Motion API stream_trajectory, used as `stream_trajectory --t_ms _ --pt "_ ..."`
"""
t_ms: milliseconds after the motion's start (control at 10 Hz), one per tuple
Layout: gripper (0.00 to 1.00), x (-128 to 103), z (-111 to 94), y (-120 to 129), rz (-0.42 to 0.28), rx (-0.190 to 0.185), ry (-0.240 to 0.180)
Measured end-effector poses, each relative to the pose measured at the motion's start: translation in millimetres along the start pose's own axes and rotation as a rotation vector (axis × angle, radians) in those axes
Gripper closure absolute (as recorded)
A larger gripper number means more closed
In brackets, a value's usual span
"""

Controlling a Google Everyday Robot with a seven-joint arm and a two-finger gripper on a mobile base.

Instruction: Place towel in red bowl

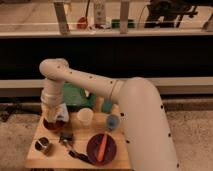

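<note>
Arm [125, 100]: white, reaches from lower right up and across to the left, elbow bent above the table's left end, wrist pointing down.

Table [35, 159]: small, wooden.

Green object [75, 95]: at the table's back, partly hidden by the arm; cannot tell what it is.

Purple bowl [101, 146]: front centre, with an orange carrot [102, 145] lying in it.

Red bowl [54, 124]: left side, directly below the wrist, partly covered by it.

Gripper [56, 117]: well above the red bowl, over its inside. Jaw width cannot be told; towel not made out.

White cup [85, 117]: just right of the red bowl.

Blue cup [113, 122]: right of the white cup.

Metal cup [44, 146]: front left corner.
</note>
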Motion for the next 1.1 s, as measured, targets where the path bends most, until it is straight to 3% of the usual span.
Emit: stream_trajectory --t_ms 500,1100 --pt "0.99 4 -1 0 -0.057 0.052 0.047" --pt "0.99 19 4 14 -0.065 0.062 0.056"
